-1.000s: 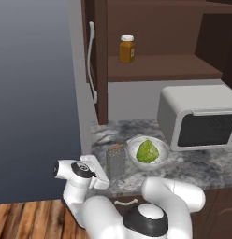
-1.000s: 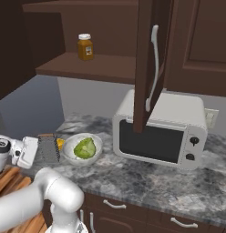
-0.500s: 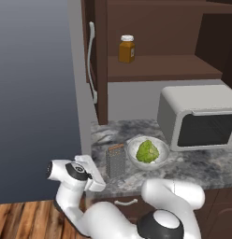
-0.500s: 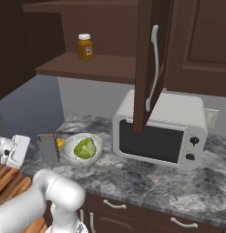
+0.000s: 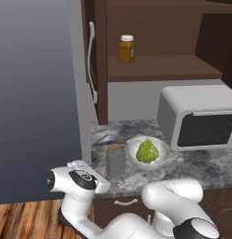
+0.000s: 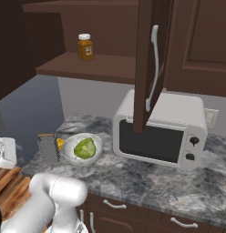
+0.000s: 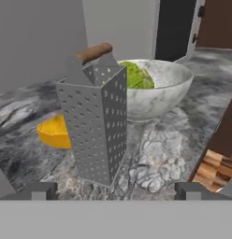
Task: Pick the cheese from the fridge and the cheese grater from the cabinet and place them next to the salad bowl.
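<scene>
The grey cheese grater (image 7: pixel 97 126) stands upright on the marble counter, just left of the salad bowl (image 7: pixel 160 93) with its green lettuce. Behind the grater lies the yellow-orange cheese (image 7: pixel 54 133), close to the bowl. My gripper (image 7: pixel 115 191) is open and empty, a short way back from the grater, off the counter's left end. From the base views I see the grater (image 5: pixel 116 161), the bowl (image 5: pixel 147 153) and my gripper (image 5: pixel 97 179) beside the counter's corner. From the right, the cheese (image 6: pixel 61 144) peeks out between the grater (image 6: pixel 48 148) and the bowl (image 6: pixel 83 148).
The cabinet door (image 5: pixel 92 60) stands open above the counter, with an amber jar (image 5: pixel 126 48) on the shelf. The grey fridge door (image 5: pixel 33 93) rises at the left. A microwave (image 5: pixel 199 119) sits right of the bowl. Drawer fronts (image 6: pixel 115 205) run below the counter.
My hand has drawn back to the left, away from the grater and off the counter's edge, with its jaws still open. The grater, cheese and bowl have not moved.
</scene>
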